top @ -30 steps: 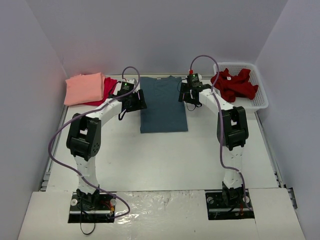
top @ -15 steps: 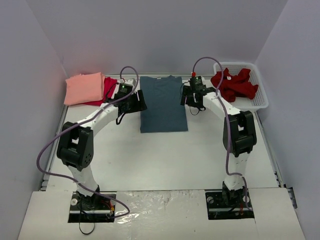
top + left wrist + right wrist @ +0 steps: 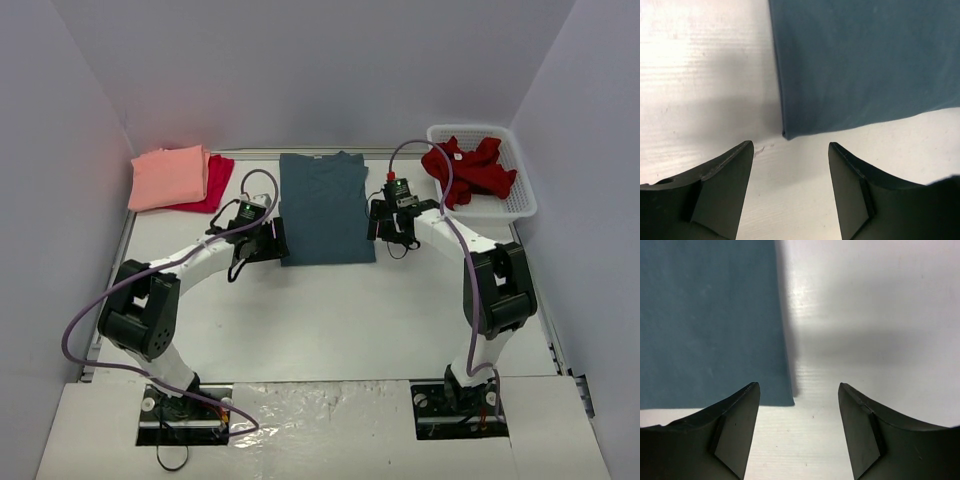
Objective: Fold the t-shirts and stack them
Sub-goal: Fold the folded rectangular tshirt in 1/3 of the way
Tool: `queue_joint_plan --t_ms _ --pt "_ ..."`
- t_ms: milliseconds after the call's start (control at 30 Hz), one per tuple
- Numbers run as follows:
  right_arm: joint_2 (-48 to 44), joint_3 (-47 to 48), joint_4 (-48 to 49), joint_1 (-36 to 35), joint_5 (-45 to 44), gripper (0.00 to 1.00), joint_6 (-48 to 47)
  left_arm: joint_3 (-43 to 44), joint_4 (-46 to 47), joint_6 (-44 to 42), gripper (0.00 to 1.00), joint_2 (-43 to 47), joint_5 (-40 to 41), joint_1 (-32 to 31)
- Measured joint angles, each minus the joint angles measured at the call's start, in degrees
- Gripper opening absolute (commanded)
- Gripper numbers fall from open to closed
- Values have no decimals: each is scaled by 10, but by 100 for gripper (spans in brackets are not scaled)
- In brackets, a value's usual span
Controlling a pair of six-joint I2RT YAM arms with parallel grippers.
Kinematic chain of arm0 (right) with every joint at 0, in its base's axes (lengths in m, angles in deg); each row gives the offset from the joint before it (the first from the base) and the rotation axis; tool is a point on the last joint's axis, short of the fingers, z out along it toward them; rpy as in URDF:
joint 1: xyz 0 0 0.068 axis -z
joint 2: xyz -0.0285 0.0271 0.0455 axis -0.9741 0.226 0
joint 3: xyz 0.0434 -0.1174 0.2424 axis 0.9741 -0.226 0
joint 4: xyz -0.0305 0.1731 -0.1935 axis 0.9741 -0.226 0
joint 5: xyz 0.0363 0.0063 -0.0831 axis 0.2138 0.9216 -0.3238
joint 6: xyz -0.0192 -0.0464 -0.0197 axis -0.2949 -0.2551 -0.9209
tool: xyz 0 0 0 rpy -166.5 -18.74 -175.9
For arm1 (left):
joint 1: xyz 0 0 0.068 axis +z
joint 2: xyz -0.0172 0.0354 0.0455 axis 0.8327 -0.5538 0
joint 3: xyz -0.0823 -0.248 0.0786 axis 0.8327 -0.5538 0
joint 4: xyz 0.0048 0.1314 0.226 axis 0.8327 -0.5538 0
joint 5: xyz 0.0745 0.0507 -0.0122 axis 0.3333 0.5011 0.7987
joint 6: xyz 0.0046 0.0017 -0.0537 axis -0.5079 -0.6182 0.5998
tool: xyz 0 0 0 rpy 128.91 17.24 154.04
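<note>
Both grippers open and empty at the near corners of the slate-blue t-shirt (image 3: 325, 208).
Left gripper (image 3: 790, 150) — fingers spread wide, holding nothing — sits at the shirt's near-left corner. The right gripper (image 3: 799, 392), equally spread and empty, sits at the near-right corner. Contact with the cloth cannot be told. The shirt lies flat on the white table (image 3: 330, 320), folded to a narrow rectangle, collar at the far end. Far left: salmon-pink t-shirt (image 3: 168, 177) folded atop the crimson t-shirt (image 3: 212, 180). Far right: dark red t-shirt (image 3: 470, 168) crumpled in the white basket (image 3: 520, 195).
</note>
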Motion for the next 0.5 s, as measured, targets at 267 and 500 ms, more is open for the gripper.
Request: queue_joint_plan --t_ms 267,500 --pt "-19 -54 13 0 1 58 5 -26 21 2 60 9 10 -9" --pt "-19 -67 31 0 24 57 5 -27 32 2 49 9 13 -9"
